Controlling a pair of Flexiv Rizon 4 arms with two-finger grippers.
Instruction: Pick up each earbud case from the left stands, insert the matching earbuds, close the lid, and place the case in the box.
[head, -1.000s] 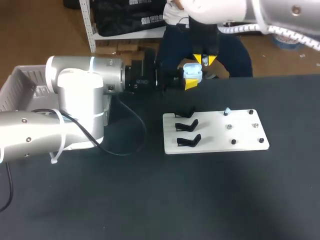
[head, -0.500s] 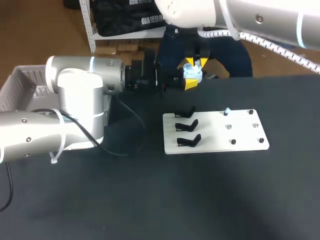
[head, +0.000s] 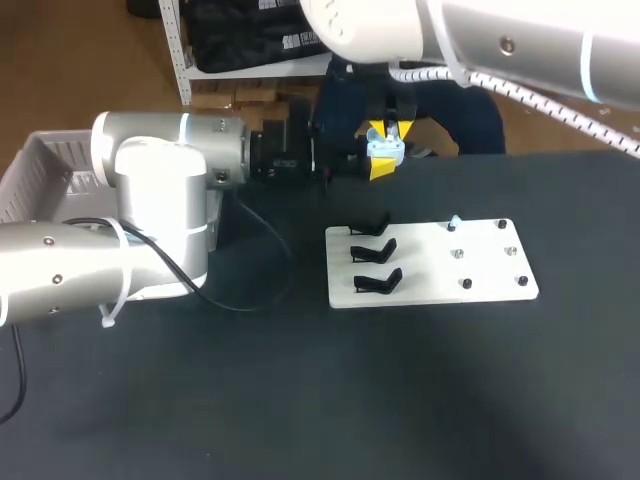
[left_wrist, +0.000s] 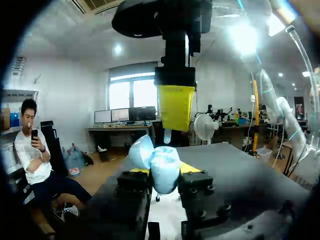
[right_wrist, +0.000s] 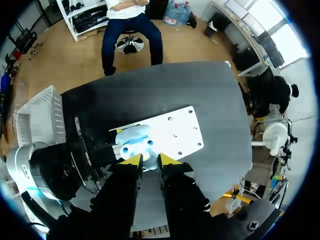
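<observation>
Earbud case (left_wrist: 164, 169) tight in left gripper (left_wrist: 165, 172)

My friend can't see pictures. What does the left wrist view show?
The left gripper holds an open, light-blue earbud case. Straight above it hangs the right gripper, with a small white earbud sticking out below its yellow tips, just over the case.

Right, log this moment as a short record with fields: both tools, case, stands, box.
left tool: shut on open pale blue plastic earbud case, at table's far edge
right tool: directly above case, gripping small pale earbud
black stands: three on white board, all empty
spare pale earbud: on board's far edge
white plastic box: beside left arm
</observation>
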